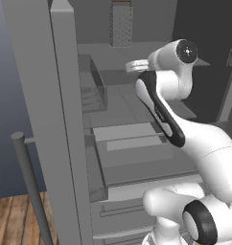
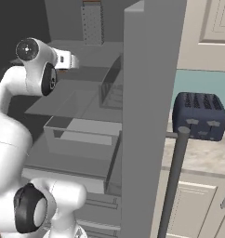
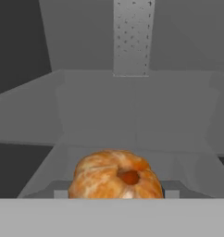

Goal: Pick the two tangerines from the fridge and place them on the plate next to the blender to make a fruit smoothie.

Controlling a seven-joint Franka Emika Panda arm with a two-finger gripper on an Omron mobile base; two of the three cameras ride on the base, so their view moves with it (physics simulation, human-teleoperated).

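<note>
**Sitting close before the hand camera: one tangerine in the fridge**

Filling the lower centre of the hand view, one tangerine (image 3: 115, 175) shows a round, lumpy orange body with pale mottling and a darker dimple on its right side. Its bottom edge is hidden behind a flat pale band, so what it rests on cannot be told. Behind it lie flat matte grey walls and a shelf of the fridge (image 3: 132, 111), smooth and boxy, with one pale speckled strip (image 3: 131, 37) running down the back wall at the top centre.

The gripper's fingertips cannot be made out, so whether the fingers are spread or pinching the fruit cannot be told.

In the left base view, the white glossy arm (image 1: 170, 105) reaches from the lower right into the open fridge, over grey shelves and drawers. One long cylindrical bar handle (image 1: 29, 182) stands at lower left.

In the right base view, one dark blue toaster (image 2: 199, 115) with four slots sits on a speckled counter (image 2: 202, 160) at right.
</note>
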